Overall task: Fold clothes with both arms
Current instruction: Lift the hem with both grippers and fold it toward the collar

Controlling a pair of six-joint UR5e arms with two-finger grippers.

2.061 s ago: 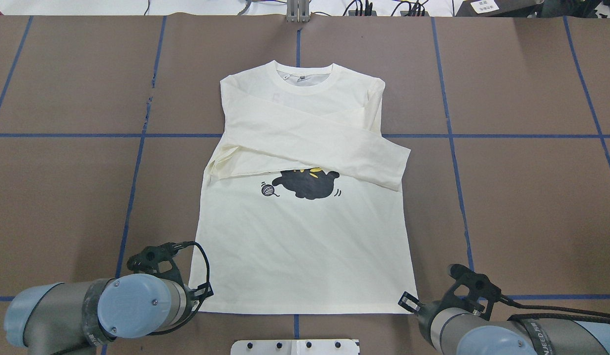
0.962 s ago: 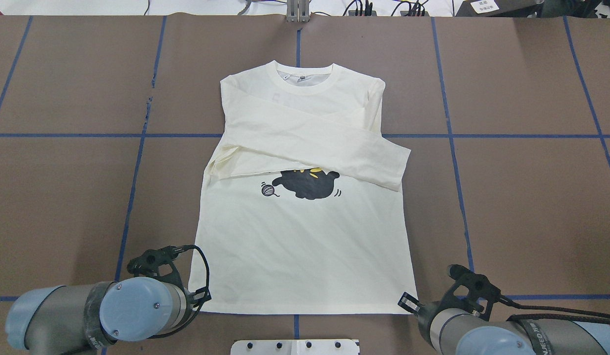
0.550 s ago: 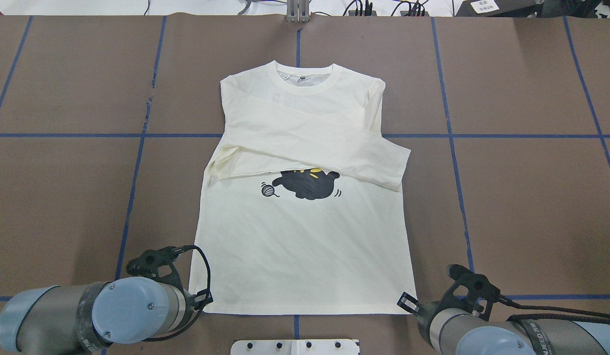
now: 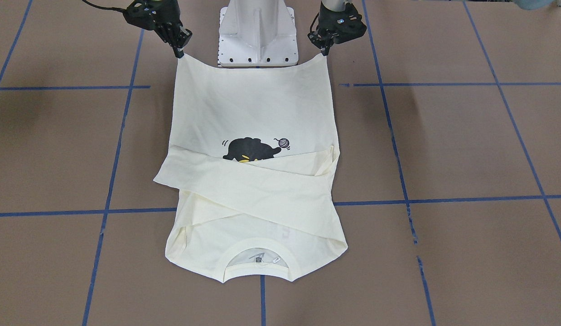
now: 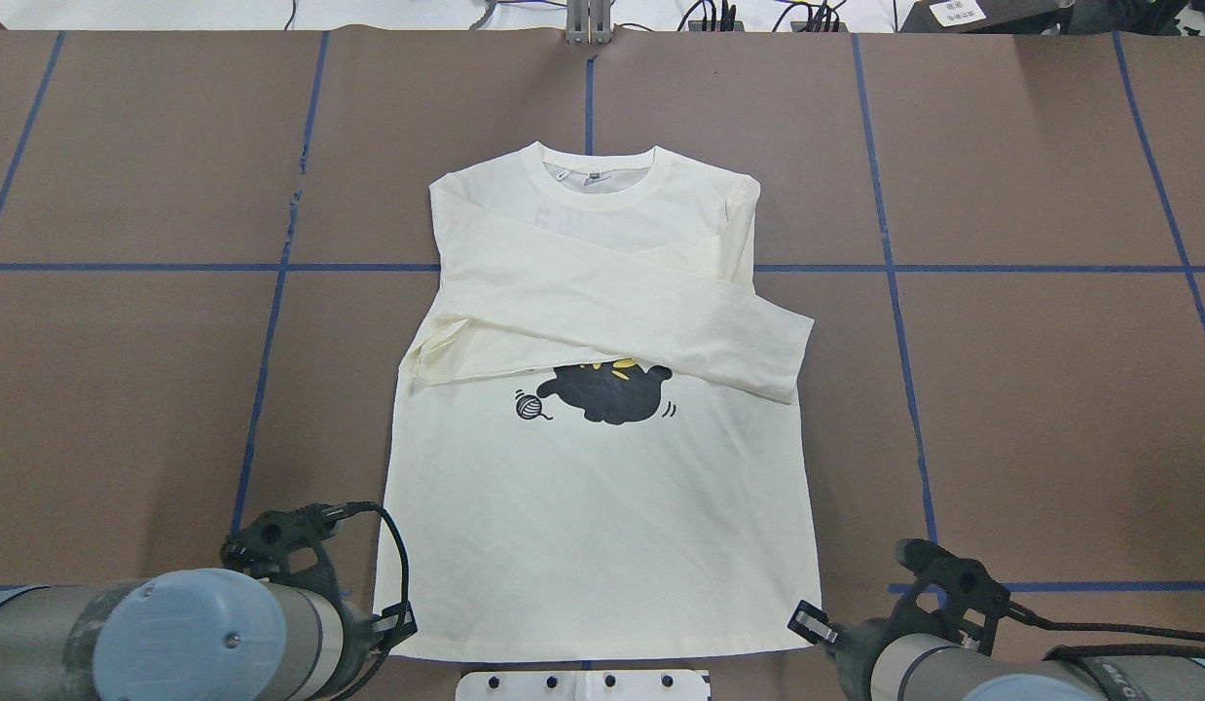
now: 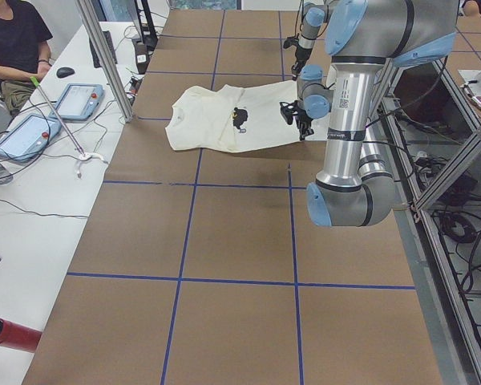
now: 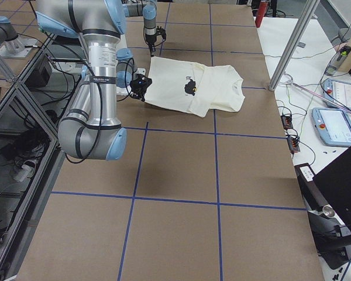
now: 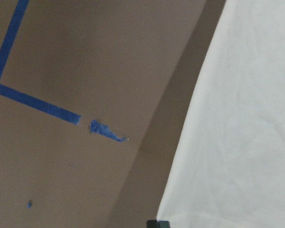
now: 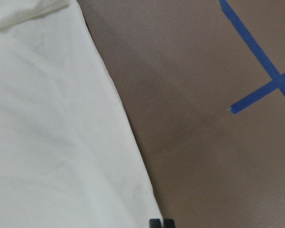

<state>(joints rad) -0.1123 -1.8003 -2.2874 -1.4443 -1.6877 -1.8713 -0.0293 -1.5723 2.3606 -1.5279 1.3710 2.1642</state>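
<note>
The cream long-sleeved T-shirt [image 5: 602, 506] lies print side up, collar away from the robot, both sleeves [image 5: 612, 302] crossed over the chest. The black cat and yarn ball [image 5: 602, 391] show below the sleeves; the "TWINKLE" text is hidden. My left gripper [image 5: 400, 623] is shut on the hem's left corner, and in the front-facing view [image 4: 325, 50] it is on the right. My right gripper [image 5: 805, 621] is shut on the other hem corner, also seen in the front-facing view [image 4: 179, 53]. The hem edge hangs raised between them over the pedestal. The wrist views show cream cloth [image 8: 247, 142] [image 9: 52, 133] running to the fingertips.
The white pedestal base [image 4: 258, 31] stands just behind the hem. The brown table [image 5: 1050, 389] carries blue tape lines [image 5: 894, 268]. An aluminium post [image 6: 104, 56], tablets [image 6: 78, 100] and a seated person are on the operators' side. A red cylinder [image 6: 12, 335] lies at the table end.
Both arms have drawn back toward the robot with the hem corners held. The whole shirt has slid a little toward the robot, and its hem now reaches the pedestal.
</note>
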